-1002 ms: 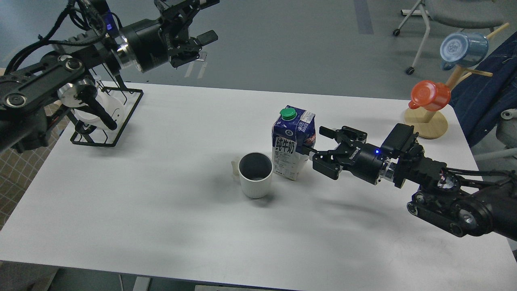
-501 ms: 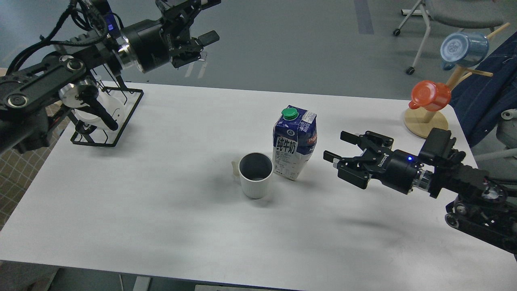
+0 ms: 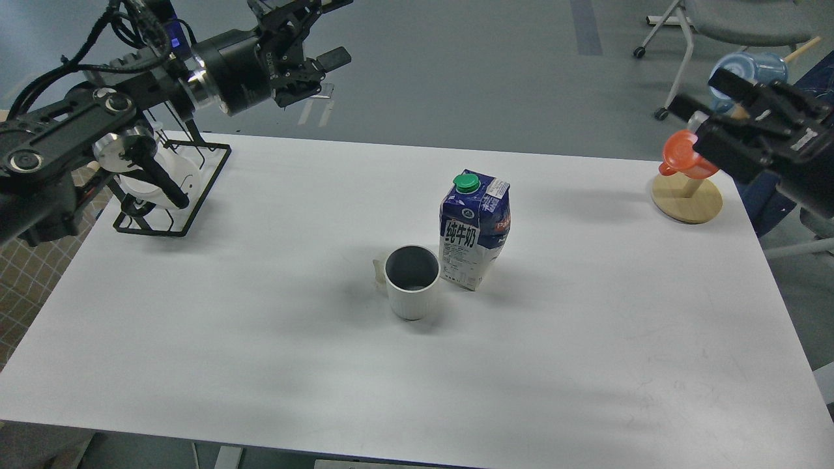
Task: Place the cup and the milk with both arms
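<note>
A white ribbed cup (image 3: 412, 283) with a dark inside stands near the middle of the white table (image 3: 260, 339). A blue milk carton (image 3: 475, 234) with a green cap stands upright just behind and to the right of the cup, touching or almost touching it. My left gripper (image 3: 328, 32) is open and empty, high above the table's far left edge, far from both. My right gripper (image 3: 700, 92) is open and empty, raised at the far right in front of the mug stand, well away from the carton.
A black wire rack (image 3: 172, 195) holding a white item stands at the table's far left. A wooden mug stand (image 3: 687, 198) with a red cup (image 3: 684, 155) and a blue cup (image 3: 743, 65) stands at the far right corner. A wheeled chair (image 3: 690, 26) is beyond the table.
My right gripper has pulled back from beside the milk carton, moving right and up to the mug stand. The carton and cup stay put. The left arm has barely moved.
</note>
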### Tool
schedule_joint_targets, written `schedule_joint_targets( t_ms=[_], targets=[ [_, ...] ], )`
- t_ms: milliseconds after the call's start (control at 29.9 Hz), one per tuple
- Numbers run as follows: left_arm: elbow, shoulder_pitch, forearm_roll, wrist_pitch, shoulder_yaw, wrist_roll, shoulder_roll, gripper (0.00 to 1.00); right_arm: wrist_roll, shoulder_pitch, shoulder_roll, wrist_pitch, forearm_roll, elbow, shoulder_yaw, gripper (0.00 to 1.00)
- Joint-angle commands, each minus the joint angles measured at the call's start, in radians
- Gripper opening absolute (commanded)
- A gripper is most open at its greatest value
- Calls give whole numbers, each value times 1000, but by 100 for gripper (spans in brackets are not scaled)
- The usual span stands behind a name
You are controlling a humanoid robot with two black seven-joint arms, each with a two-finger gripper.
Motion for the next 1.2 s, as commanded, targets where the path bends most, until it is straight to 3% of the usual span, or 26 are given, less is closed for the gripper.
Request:
schedule_joint_targets(
  t_ms=[0, 134, 200, 267, 501, 635, 735, 768, 868, 1002, 1169],
  targets=[
    [15, 0, -10, 0, -39, 0, -7, 97, 0, 34, 10, 183, 119, -67, 138, 81],
    [25, -2, -11, 0, -59, 0, -32, 97, 0, 97, 121, 393, 298, -239, 252, 82],
    [46, -2, -16, 0, -59, 0, -59, 97, 0, 149, 192, 450, 364, -331, 253, 82],
    [63, -2, -16, 0, -61, 0, -79, 98, 0, 177, 235, 470, 409, -394, 255, 82],
    [143, -2, -16, 128, -156, 0, -209, 98, 0, 264, 512, 554, 674, -730, 253, 84],
    [227, -2, -18, 144, -170, 9, -283, 98, 0, 249, 660, 602, 849, -863, 252, 85],
    [293, -2, -22, 127, -173, 34, -323, 98, 0, 237, 712, 609, 922, -899, 255, 85],
    [336, -2, -39, 115, -185, 61, -341, 98, 0, 219, 738, 620, 960, -905, 256, 85],
    [435, 1, -129, 23, -225, 106, -374, 98, 0, 176, 798, 668, 1011, -906, 261, 85],
    [552, 12, -185, 0, -237, 106, -413, 98, 0, 111, 862, 668, 1012, -910, 278, 89],
    [592, 41, -200, 0, -237, 106, -447, 98, 0, 65, 925, 662, 1011, -920, 341, 95]
  ],
)
